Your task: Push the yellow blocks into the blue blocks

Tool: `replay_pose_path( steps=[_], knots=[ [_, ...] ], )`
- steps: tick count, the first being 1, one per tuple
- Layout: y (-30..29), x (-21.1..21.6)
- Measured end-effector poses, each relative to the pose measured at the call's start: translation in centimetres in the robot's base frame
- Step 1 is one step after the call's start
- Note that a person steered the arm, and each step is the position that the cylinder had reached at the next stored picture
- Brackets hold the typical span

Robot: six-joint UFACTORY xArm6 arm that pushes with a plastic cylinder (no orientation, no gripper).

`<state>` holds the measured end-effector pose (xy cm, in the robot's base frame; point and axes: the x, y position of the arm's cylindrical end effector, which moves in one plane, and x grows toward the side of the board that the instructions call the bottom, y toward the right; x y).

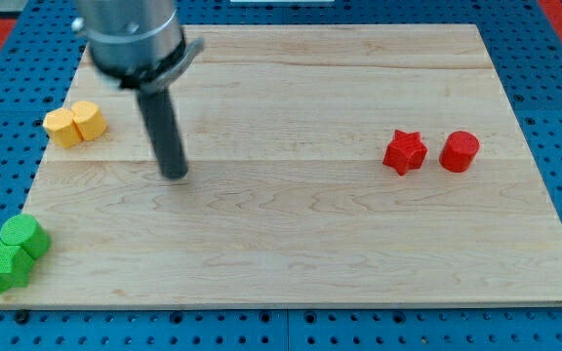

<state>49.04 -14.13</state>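
Two yellow blocks sit touching near the board's left edge: a yellow hexagonal block and a yellow block of unclear shape just to its right. My tip rests on the board to the right of and slightly below the yellow blocks, apart from them. No blue blocks show anywhere in the view.
A red star block and a red cylinder sit at the view's right. Two green blocks, one round and one star-like, sit at the board's bottom left corner. The wooden board lies on a blue pegboard.
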Motion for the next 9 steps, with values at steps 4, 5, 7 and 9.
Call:
replay_pose_path(
  steps=[4,5,7,9],
  knots=[
    [-15.4,-5.3],
    [-14.3,-7.4],
    [-7.6,-9.6],
    [-4.9,-15.0]
  ],
)
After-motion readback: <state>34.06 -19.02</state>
